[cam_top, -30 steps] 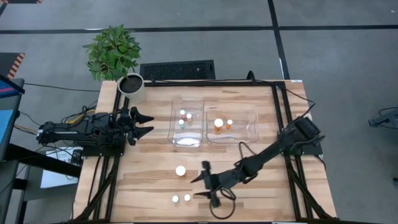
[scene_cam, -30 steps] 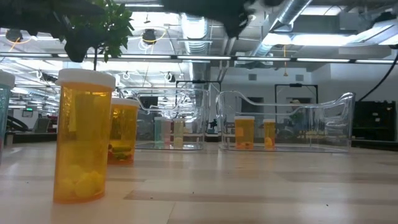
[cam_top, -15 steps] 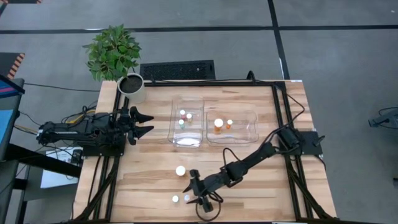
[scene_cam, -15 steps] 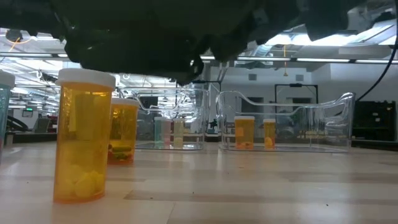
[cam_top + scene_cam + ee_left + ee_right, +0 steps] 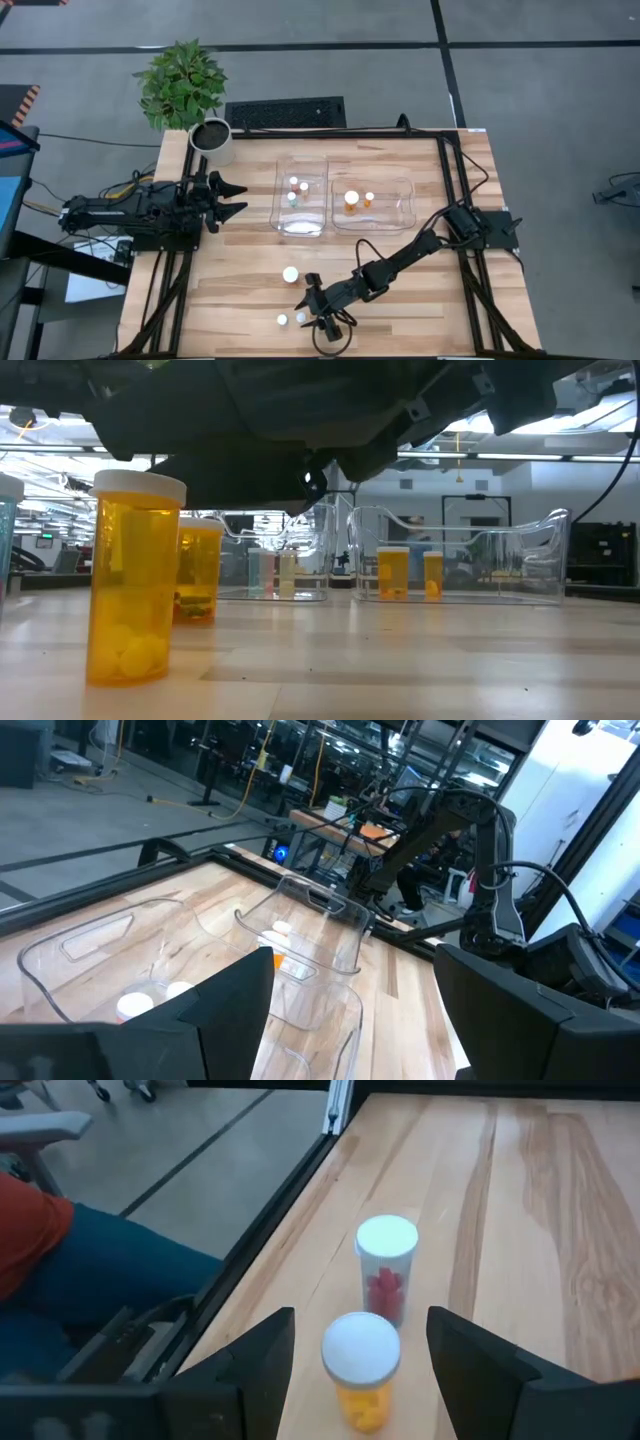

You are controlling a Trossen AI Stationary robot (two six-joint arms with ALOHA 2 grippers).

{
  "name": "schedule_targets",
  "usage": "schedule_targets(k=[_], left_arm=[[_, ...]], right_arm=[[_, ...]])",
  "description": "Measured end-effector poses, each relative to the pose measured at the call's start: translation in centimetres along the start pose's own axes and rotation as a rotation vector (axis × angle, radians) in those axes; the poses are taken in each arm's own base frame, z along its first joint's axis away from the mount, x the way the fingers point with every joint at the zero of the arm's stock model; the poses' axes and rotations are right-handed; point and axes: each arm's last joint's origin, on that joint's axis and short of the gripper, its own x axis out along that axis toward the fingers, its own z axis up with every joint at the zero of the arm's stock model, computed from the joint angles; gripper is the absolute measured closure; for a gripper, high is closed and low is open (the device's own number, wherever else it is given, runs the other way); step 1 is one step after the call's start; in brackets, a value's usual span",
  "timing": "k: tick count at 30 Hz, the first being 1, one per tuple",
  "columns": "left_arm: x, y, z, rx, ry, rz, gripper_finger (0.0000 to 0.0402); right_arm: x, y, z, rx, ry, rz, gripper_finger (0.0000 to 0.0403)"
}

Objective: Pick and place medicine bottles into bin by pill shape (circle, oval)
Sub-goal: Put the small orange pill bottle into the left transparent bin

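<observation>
We are observing the right gripper (image 5: 303, 306) hovering at the near edge of the table (image 5: 240, 280), its fingers spread apart and clamped on nothing. We are seeing, through the right wrist view, a yellow-pill bottle (image 5: 361, 1371) lying directly between those open fingers, with a red-pill bottle (image 5: 386, 1267) standing just beyond it. We are judging this alignment as deliberate: the fingers are straddling the nearer cap so that a descent and closure would take that bottle alone. In the high view these two bottles are showing as white caps (image 5: 299, 318) and (image 5: 282, 320), close together at the table's near edge.

Slightly farther in, a larger bottle (image 5: 290, 274) is standing alone, well apart from the pair. It is awaiting sorting.

Farther still, two clear bins are sitting side by side at mid-table. The left bin (image 5: 300, 228) is holding several small bottles; the right bin (image 5: 400, 222) is holding a larger amber bottle (image 5: 351, 201) and a smaller one beside it. We are taking the two bins as the separation by pill shape.

The left gripper (image 5: 232, 198) is waiting with its fingers apart at the table's left side, clear of the work. A plant pot (image 5: 212, 139) is standing at the far left corner.
</observation>
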Motion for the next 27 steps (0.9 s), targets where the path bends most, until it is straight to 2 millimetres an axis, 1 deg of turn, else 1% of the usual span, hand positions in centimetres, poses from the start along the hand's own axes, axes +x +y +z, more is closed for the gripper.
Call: schedule_targets(k=[3, 10, 20, 27], left_arm=[[0.0, 0.0, 0.0, 0.0, 0.0, 0.0, 0.0132], [0.0, 0.0, 0.0, 0.0, -0.001, 0.003, 0.0132], [0.0, 0.0, 0.0, 0.0, -0.005, 0.014, 0.0132], [0.0, 0.0, 0.0, 0.001, -0.005, 0.014, 0.0132]], right_arm=[[0.3, 0.0, -0.3, 0.0, -0.007, 0.001, 0.0168], [0.8, -0.3, -1.8, 0.023, 0.049, -0.009, 0.0168], [0.9, -0.3, -1.7, 0.019, 0.028, -0.006, 0.0168], [0.9, -0.7, -1.5, 0.021, 0.013, -0.012, 0.0168]])
